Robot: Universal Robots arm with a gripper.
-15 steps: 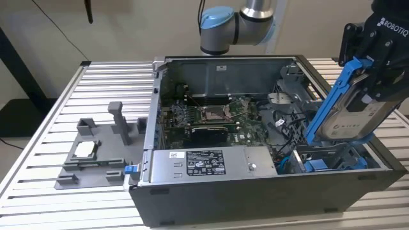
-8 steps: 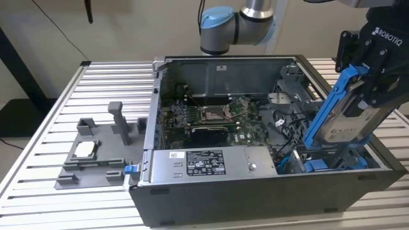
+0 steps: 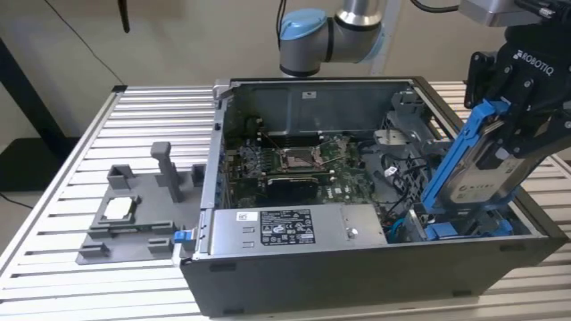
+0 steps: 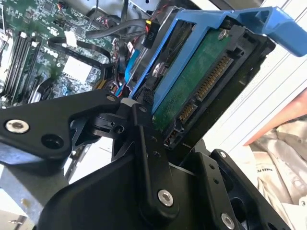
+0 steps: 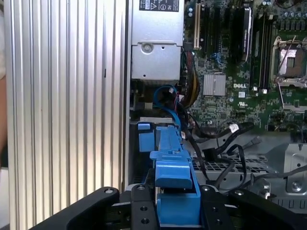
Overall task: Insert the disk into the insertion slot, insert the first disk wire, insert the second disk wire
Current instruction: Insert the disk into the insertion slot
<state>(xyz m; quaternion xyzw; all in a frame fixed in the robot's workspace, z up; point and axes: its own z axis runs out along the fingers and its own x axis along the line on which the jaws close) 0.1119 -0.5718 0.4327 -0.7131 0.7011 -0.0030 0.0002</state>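
Note:
My gripper (image 3: 510,140) is shut on the disk (image 3: 482,184), a silver-grey drive with a white label in a bright blue carrier (image 3: 453,160). I hold it tilted steeply over the open computer case's front corner, at the exterior view's right. Its lower end reaches down to the insertion slot (image 3: 469,231), a grey cage with blue clips. The second wrist view shows the disk's green circuit-board underside (image 4: 196,86) and connector between my black fingers (image 4: 149,148). In the first wrist view the carrier (image 5: 172,165) sits edge-on above a blue clip (image 5: 145,136). A blue wire (image 5: 165,96) and black wires (image 5: 216,139) lie beside the slot.
The silver power-supply box (image 3: 285,227) fills the case's front, with the motherboard (image 3: 295,160) behind it. A grey fixture (image 3: 134,207) stands on the slatted table (image 3: 80,147) at the exterior view's left. The case walls hem in the slot.

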